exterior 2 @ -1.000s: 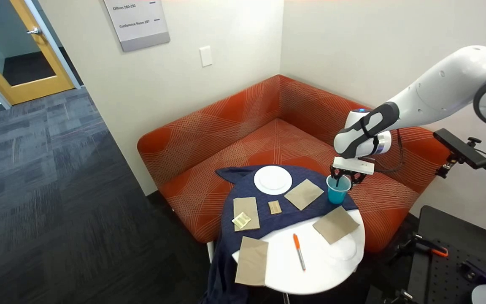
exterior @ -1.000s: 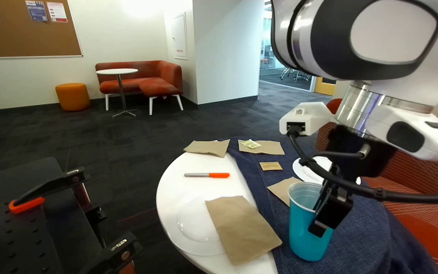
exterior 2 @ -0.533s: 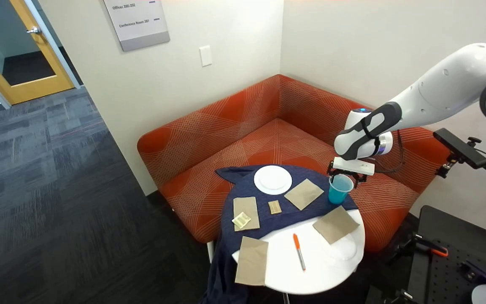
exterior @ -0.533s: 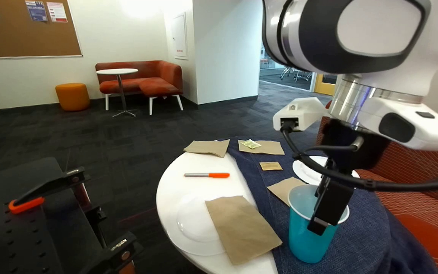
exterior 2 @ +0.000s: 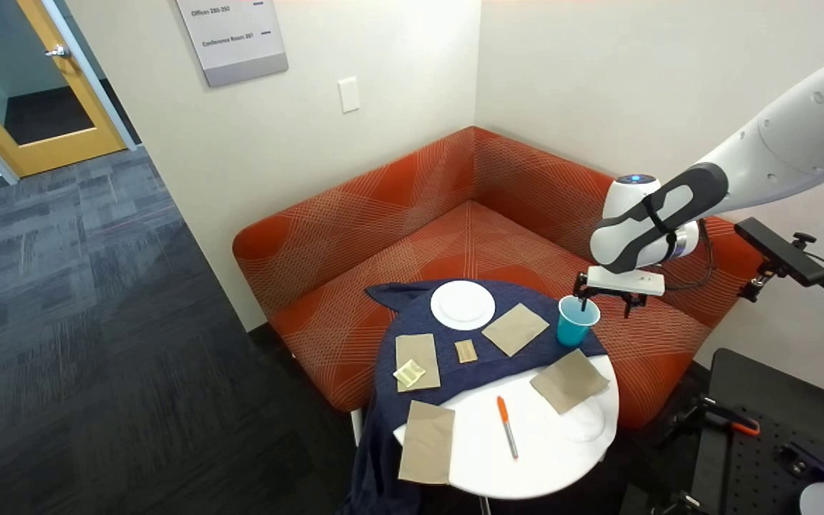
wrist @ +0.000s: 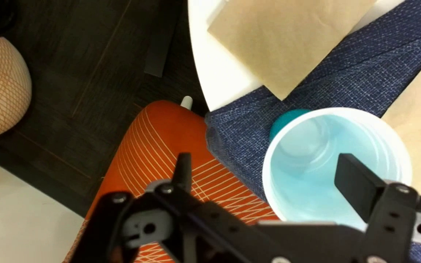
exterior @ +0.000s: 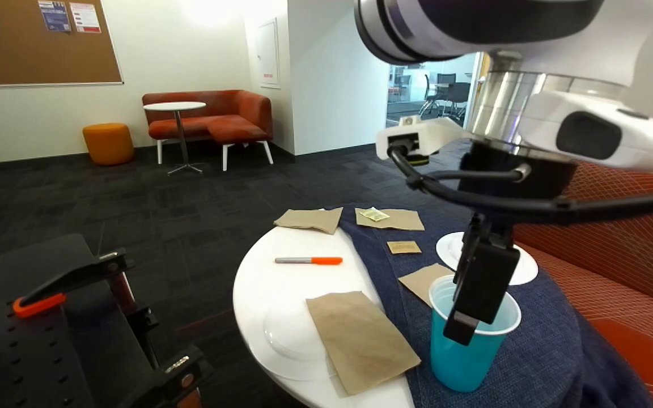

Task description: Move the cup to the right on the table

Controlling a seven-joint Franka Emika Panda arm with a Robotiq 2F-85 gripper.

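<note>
while the hand [exterior 2: 606, 310] gapes, the cup [exterior 2: 572, 333] stands — one finger [wrist: 358, 185] at its mouth

Office lounge: wall sign [exterior 2: 233, 39] naming offices, corkboard [exterior: 34, 56], red sofa [exterior 2: 469, 232]

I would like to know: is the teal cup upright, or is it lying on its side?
Upright: in both exterior views, the teal cup stands on the dark blue cloth, base down and mouth facing up.

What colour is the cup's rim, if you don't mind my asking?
The cup's rim is white, seen best in the wrist view.
</note>
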